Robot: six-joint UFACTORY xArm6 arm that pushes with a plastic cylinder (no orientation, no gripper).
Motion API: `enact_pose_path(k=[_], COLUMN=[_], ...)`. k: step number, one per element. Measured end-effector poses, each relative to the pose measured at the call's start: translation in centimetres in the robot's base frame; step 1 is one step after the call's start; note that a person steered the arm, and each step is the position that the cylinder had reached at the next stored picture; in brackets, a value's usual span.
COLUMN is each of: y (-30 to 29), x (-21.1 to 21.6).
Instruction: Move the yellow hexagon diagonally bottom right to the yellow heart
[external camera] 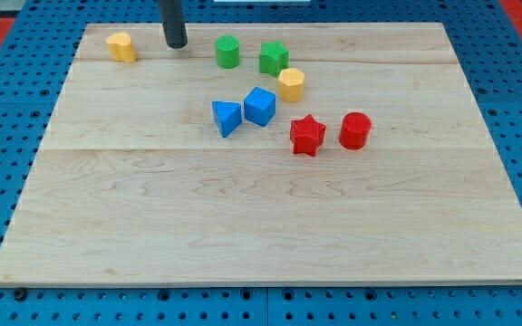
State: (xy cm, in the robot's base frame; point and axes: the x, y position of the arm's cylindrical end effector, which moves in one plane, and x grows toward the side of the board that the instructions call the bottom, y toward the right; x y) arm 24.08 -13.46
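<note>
The yellow hexagon (291,84) lies in the upper middle of the wooden board (261,217), just below the green star (273,58). The yellow heart (121,46) lies near the board's top left corner. My tip (177,44) touches the board at the top, between the yellow heart to its left and the green cylinder (228,52) to its right. The tip is well to the upper left of the yellow hexagon and touches no block.
A blue triangle (227,118) and a blue cube (259,106) sit side by side below and left of the hexagon. A red star (307,135) and a red cylinder (355,130) lie below and right of it.
</note>
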Motion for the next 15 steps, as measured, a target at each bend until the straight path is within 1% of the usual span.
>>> enact_pose_path(k=[1,2,3,4,5,6,7,8,9,10,11,12,13,15], y=[-4.4,-0.6,-0.2,6.0,15.9,24.2,28.8,29.7,29.6,26.5,20.4,14.1,18.3,19.4], x=[-0.1,1.9,-4.9,-3.9,-1.2,1.7,5.3,7.7,9.0,9.2,7.1,7.1,7.3,7.3])
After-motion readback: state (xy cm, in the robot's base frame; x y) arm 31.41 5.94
